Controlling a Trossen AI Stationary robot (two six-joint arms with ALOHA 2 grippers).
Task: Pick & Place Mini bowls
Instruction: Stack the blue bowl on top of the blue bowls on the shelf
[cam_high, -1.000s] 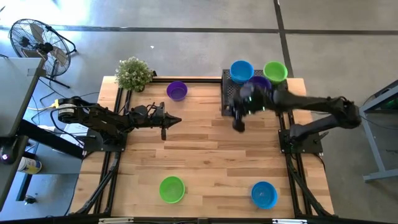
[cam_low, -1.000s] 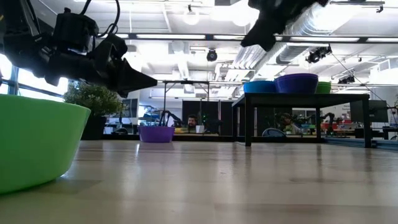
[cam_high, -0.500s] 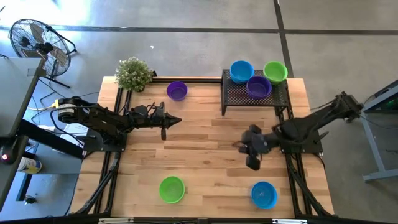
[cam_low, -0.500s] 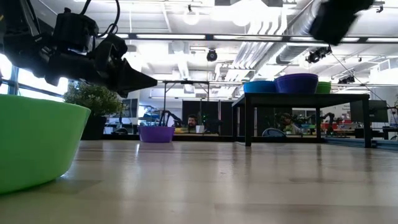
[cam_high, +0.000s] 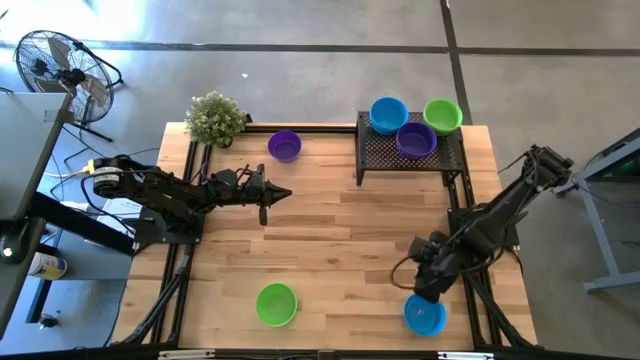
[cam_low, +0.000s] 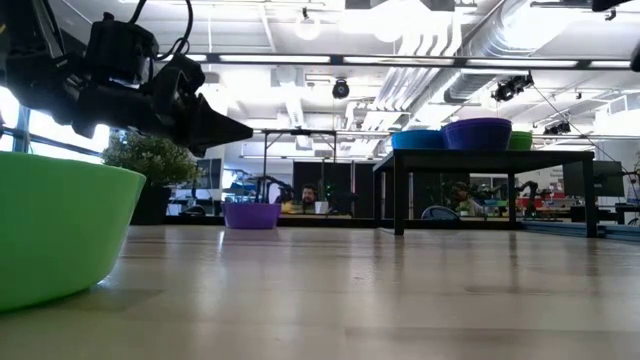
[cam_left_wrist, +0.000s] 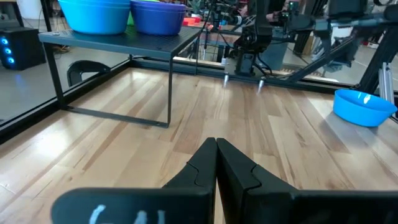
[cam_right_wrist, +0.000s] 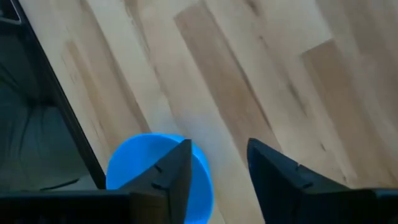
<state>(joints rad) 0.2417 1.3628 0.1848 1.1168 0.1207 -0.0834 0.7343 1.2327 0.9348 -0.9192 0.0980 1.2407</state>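
Right claw (cam_high: 428, 288) hangs over the near right corner of the surface (cam_high: 340, 250), just above the loose blue bowl (cam_high: 425, 313). In its wrist view the fingers (cam_right_wrist: 168, 180) stand spread and empty, with the bowl's rim showing between and behind them.

Left claw (cam_high: 285, 194) waits at mid-left above the surface, fingers pressed together, holding nothing.

Bowl positions:
- Stand (cam_high: 410, 155), far right: three bowls on top, namely blue (cam_high: 388, 113), purple (cam_high: 416, 139), green (cam_high: 442, 115).
- Far centre, on the surface beside the plant (cam_high: 214, 117): one purple bowl (cam_high: 285, 145).
- Near left-centre: one green bowl (cam_high: 276, 303).
- Near right: the blue one under the right claw.

Judgement: the step in hand looks like a pick of the near blue bowl, destined for the stand. Three loose bowls remain.

Handling: the bowls appear to be thin, hard plastic, so light and stiff, with a smooth, likely slippery wall. Best hold is on the rim, one finger inside and one outside, pinching the wall. A light bowl could skid or tip on the wood if a finger nudges it first, so descent should be straight down and centred on the rim.
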